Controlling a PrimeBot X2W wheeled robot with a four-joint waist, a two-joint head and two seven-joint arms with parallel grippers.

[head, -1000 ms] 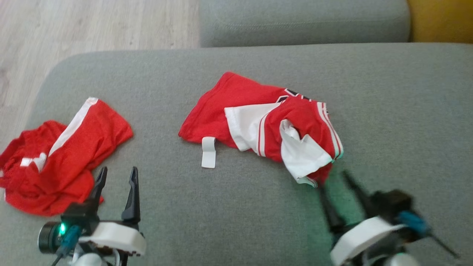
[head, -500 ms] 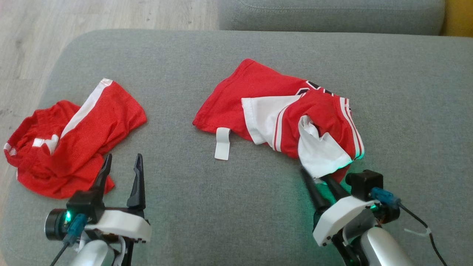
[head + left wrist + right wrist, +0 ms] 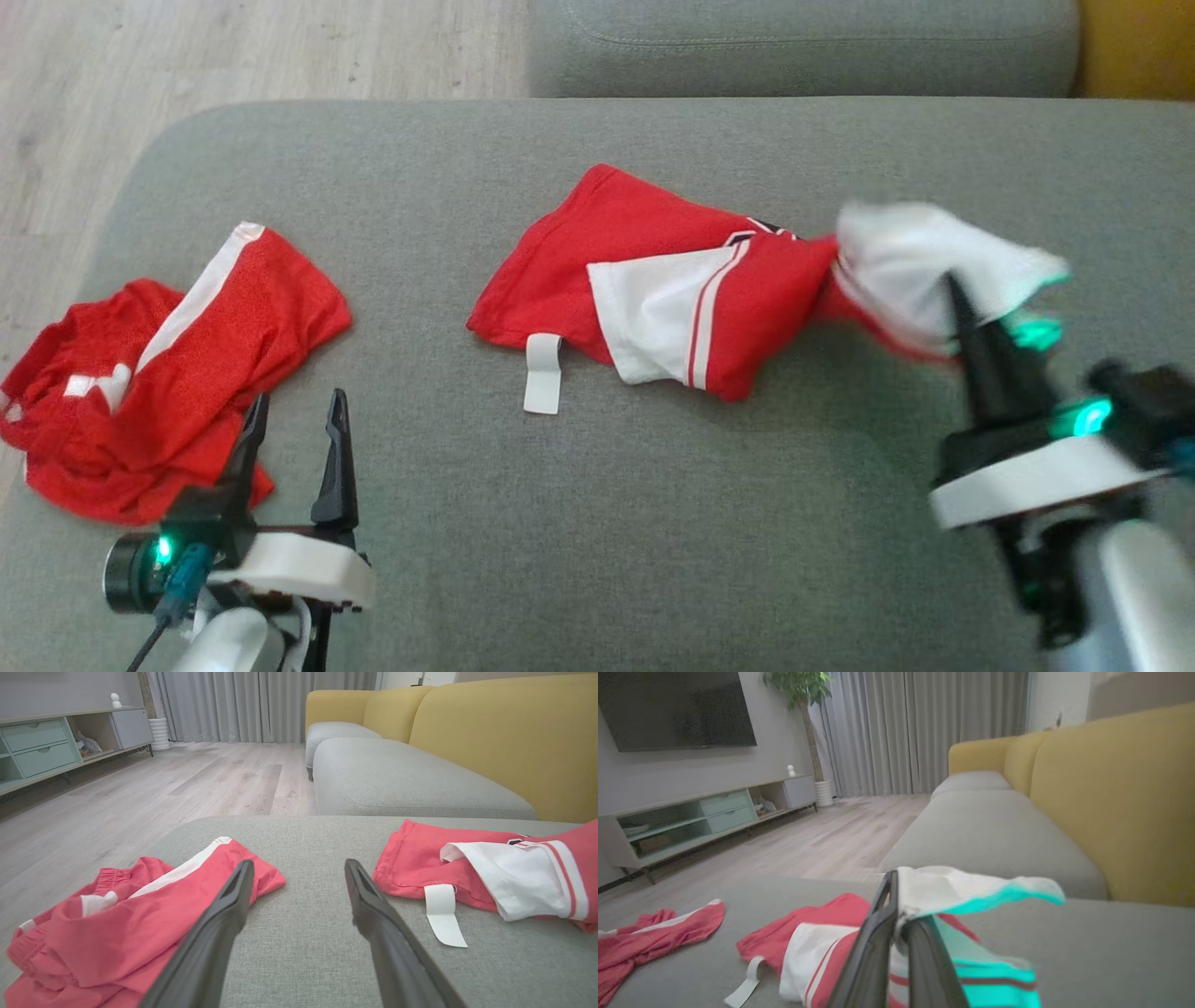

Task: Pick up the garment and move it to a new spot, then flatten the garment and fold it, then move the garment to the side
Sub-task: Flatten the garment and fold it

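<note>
The right gripper [image 3: 954, 285] has just clamped on the white sleeve [image 3: 910, 252] of the red-and-white fabric garment [image 3: 644, 252], dragging it right: pick-up underway. The left gripper [image 3: 294, 415] gapes.

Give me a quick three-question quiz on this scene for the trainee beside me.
1. True or false: the right gripper is shut on the jersey.
2. Which lies nearest the open left gripper? A) red shorts B) white tag C) yellow backrest
3. Fill in: the red shorts lie on a grey ____.

Key: 1 true; 2 A; 3 cushion.
</note>
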